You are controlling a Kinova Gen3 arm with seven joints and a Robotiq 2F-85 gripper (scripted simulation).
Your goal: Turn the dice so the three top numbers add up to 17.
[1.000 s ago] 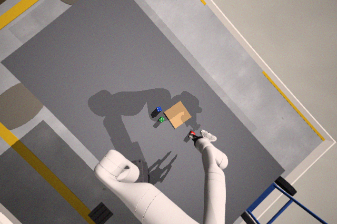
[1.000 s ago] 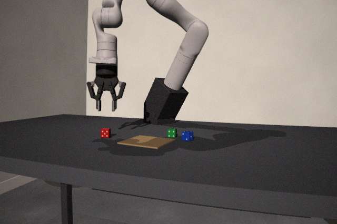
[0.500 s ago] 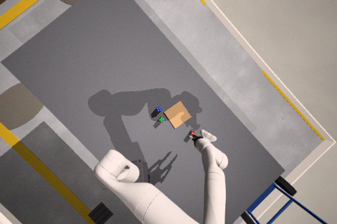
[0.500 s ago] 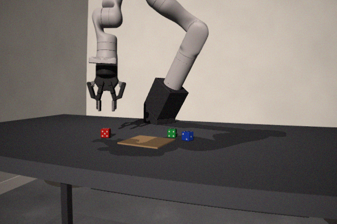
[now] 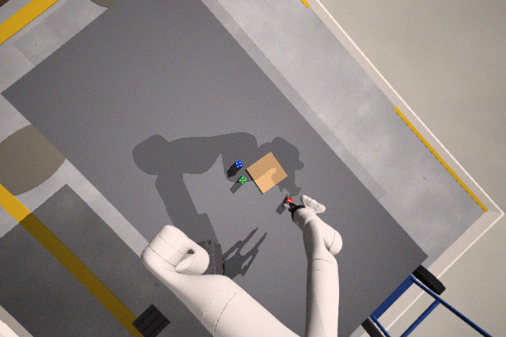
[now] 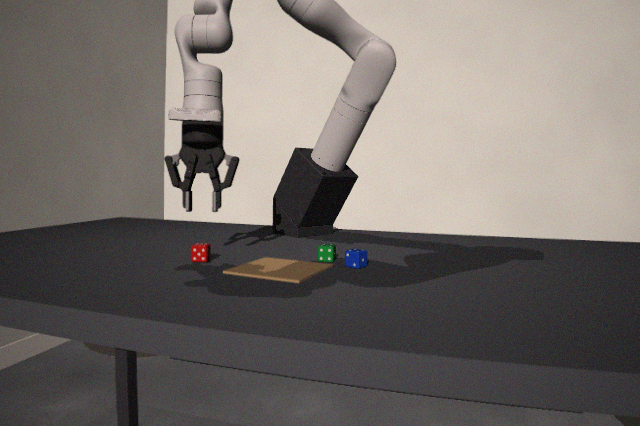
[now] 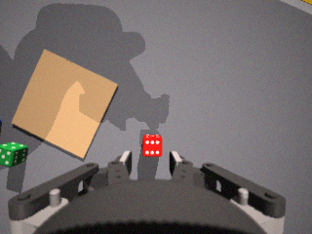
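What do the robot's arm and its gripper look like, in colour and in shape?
The arm is white, made of smooth rounded tube segments with thin dark seam lines at the joints. It rises from a black box-shaped base. A pale ring sits at the wrist. The gripper is dark grey to black, with two jointed linkage fingers that end in flat light pads. No cables or markings show.
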